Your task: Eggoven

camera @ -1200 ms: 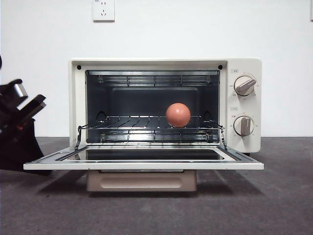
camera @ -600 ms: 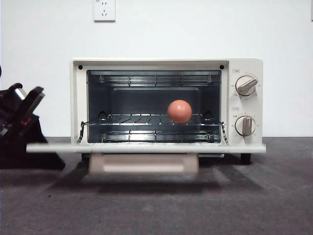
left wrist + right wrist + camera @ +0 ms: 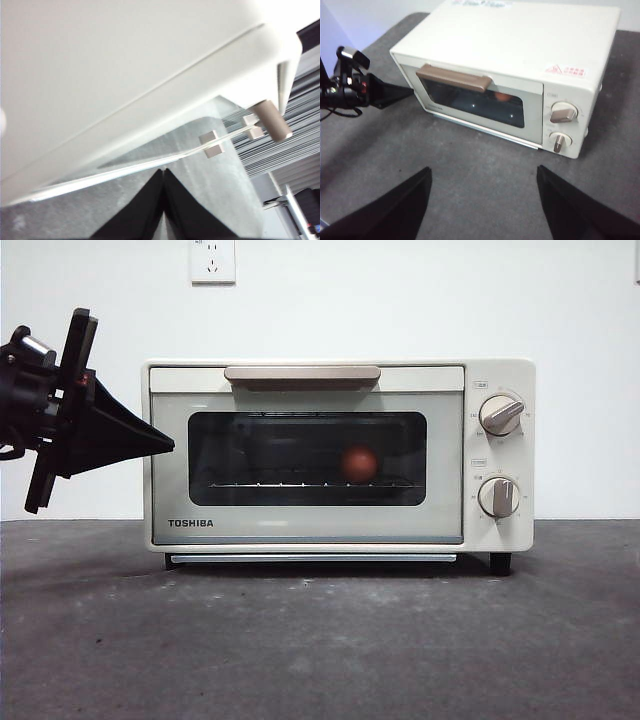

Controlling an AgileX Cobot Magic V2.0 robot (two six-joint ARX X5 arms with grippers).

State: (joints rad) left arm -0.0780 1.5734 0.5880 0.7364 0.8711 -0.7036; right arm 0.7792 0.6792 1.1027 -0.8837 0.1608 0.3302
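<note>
From the front, we see the toaster oven (image 3: pixel 338 455) on the dark worktop (image 3: pixel 320 640) with its door shut, the egg (image 3: pixel 359 463) on the rack behind the glass; the left gripper (image 3: pixel 165 446) points at the oven's side. In the left wrist view its fingers (image 3: pixel 150 200) are pressed together beside the oven (image 3: pixel 125 60). From the right wrist, we find the right gripper (image 3: pixel 482 172) spread wide above the worktop.
</note>
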